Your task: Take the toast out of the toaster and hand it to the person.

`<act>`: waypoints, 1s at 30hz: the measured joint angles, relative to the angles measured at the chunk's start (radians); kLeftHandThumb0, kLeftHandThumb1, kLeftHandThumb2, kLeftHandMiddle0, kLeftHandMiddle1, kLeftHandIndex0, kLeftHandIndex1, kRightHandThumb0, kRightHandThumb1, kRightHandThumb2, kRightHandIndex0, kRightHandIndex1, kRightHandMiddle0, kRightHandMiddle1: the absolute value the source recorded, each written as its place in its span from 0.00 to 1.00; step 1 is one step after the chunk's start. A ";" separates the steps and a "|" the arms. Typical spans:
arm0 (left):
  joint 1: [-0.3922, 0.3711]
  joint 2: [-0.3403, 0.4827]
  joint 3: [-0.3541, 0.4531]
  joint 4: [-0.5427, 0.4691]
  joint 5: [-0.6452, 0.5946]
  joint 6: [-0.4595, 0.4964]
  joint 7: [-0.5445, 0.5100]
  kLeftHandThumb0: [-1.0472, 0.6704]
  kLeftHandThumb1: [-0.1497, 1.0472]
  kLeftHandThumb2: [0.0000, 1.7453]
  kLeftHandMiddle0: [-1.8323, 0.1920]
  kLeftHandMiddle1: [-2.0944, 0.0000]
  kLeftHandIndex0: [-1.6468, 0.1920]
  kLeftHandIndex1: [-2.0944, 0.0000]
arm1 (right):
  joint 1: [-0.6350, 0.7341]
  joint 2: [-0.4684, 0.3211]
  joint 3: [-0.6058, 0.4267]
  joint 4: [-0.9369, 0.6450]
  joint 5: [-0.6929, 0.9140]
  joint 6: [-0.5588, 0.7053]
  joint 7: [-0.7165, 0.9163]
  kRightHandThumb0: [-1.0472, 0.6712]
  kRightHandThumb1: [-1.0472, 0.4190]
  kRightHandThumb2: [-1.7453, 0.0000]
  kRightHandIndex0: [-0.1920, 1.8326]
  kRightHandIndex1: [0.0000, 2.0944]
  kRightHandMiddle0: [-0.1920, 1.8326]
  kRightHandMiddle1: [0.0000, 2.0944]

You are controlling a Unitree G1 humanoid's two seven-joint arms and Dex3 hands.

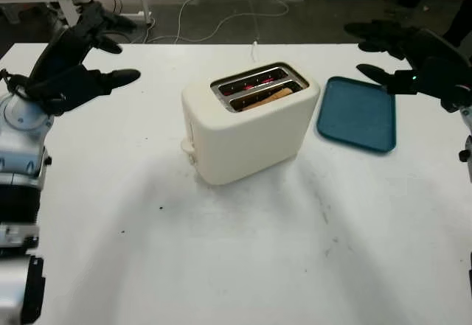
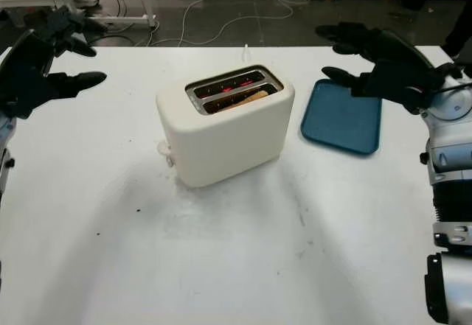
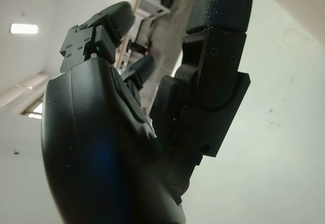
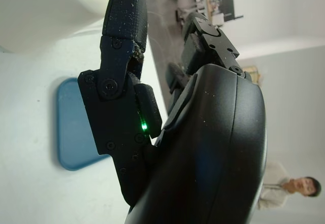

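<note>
Inside the near slot of the toaster [image 1: 247, 122], mid-table [image 1: 221, 251], the toast [image 1: 267, 97] sits ready. Both hands hover open and empty: left robot hand [image 1: 92, 56] far-left, right robot hand [image 2: 365, 56] above the blue tray [image 1: 358, 115], seemingly poised to reach.

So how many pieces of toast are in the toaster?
1 that I can see: the toast sits in the toaster's front slot, the one nearer the robot. The back slot glows red inside; a slice sunk deep there could be hidden.
</note>
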 measured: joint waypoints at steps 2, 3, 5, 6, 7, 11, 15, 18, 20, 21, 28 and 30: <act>0.021 0.001 0.013 -0.054 0.000 0.044 -0.001 0.00 0.89 0.08 0.91 0.69 0.90 0.74 | 0.000 0.000 0.001 -0.003 -0.001 -0.002 -0.001 0.12 0.09 0.66 0.09 0.29 0.23 0.00; 0.028 0.001 0.018 -0.075 -0.004 0.061 -0.003 0.00 0.89 0.07 0.91 0.71 0.90 0.75 | 0.000 0.000 0.002 -0.009 -0.002 -0.002 -0.002 0.12 0.09 0.66 0.09 0.29 0.23 0.00; 0.037 0.001 0.029 -0.103 -0.013 0.083 -0.011 0.00 0.89 0.07 0.91 0.74 0.90 0.77 | 0.000 0.002 0.003 -0.033 -0.003 0.000 -0.005 0.12 0.09 0.65 0.09 0.29 0.23 0.00; 0.041 0.001 0.037 -0.116 -0.020 0.088 -0.012 0.00 0.89 0.07 0.91 0.76 0.90 0.79 | 0.000 0.002 0.005 -0.042 -0.004 0.000 -0.009 0.12 0.09 0.65 0.09 0.29 0.23 0.00; 0.046 0.001 0.044 -0.126 -0.025 0.090 -0.015 0.01 0.89 0.07 0.91 0.78 0.90 0.80 | -0.001 0.002 0.007 -0.046 -0.005 0.000 -0.011 0.12 0.09 0.65 0.09 0.29 0.23 0.00; 0.063 0.001 0.063 -0.135 -0.033 0.091 -0.029 0.02 0.89 0.08 0.91 0.79 0.90 0.82 | -0.001 0.002 0.015 -0.065 -0.009 0.043 -0.012 0.11 0.09 0.65 0.09 0.27 0.23 0.00; 0.064 0.001 0.065 -0.135 -0.033 0.091 -0.036 0.02 0.89 0.08 0.91 0.80 0.90 0.83 | -0.001 0.003 0.015 -0.089 -0.009 0.083 -0.012 0.09 0.09 0.65 0.10 0.26 0.22 0.00; 0.064 0.002 0.068 -0.136 -0.033 0.091 -0.044 0.02 0.89 0.08 0.91 0.81 0.90 0.83 | -0.001 0.003 0.018 -0.109 -0.016 0.096 -0.016 0.09 0.09 0.65 0.10 0.25 0.23 0.00; 0.064 0.002 0.068 -0.136 -0.033 0.091 -0.045 0.04 0.89 0.08 0.91 0.81 0.90 0.83 | -0.001 0.004 0.022 -0.121 -0.019 0.102 -0.019 0.10 0.09 0.65 0.10 0.25 0.22 0.00; 0.064 0.002 0.069 -0.136 -0.033 0.091 -0.046 0.04 0.89 0.07 0.91 0.81 0.90 0.83 | -0.001 0.005 0.022 -0.129 -0.019 0.113 -0.019 0.10 0.09 0.65 0.10 0.24 0.22 0.00; 0.065 0.002 0.075 -0.144 -0.033 0.091 -0.047 0.05 0.89 0.07 0.91 0.80 0.90 0.82 | -0.001 0.010 0.037 -0.154 -0.040 0.147 -0.027 0.11 0.09 0.64 0.11 0.25 0.23 0.01; 0.065 0.002 0.076 -0.144 -0.033 0.091 -0.048 0.05 0.89 0.07 0.91 0.80 0.90 0.83 | -0.001 0.012 0.043 -0.153 -0.044 0.145 -0.033 0.12 0.09 0.63 0.11 0.26 0.23 0.01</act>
